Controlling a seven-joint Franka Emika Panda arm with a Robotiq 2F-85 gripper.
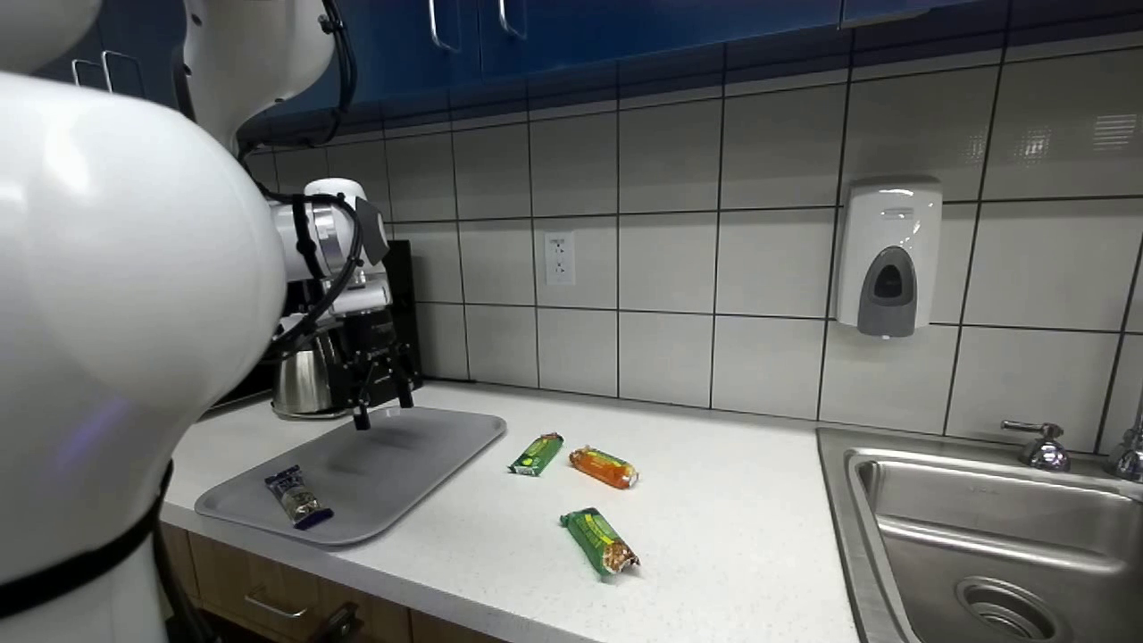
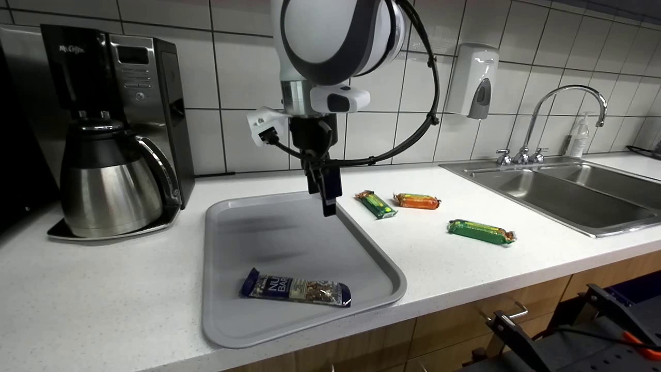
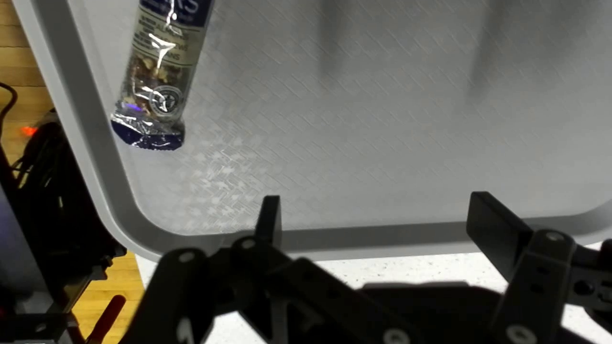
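Observation:
My gripper is open and empty, pointing down above the grey tray. In an exterior view the gripper hangs over the tray's far right part. In the wrist view the fingers are wide apart, with only the tray's rim and the white counter between them. A blue-ended nut bar lies on the tray's near part, apart from the gripper; it shows partly cut off in the wrist view. Two green-wrapped bars and an orange-wrapped bar lie on the counter beside the tray.
A coffee maker with a steel carafe stands beside the tray. A metal sink is set into the counter past the bars. A soap dispenser hangs on the tiled wall. Blue cabinets hang overhead.

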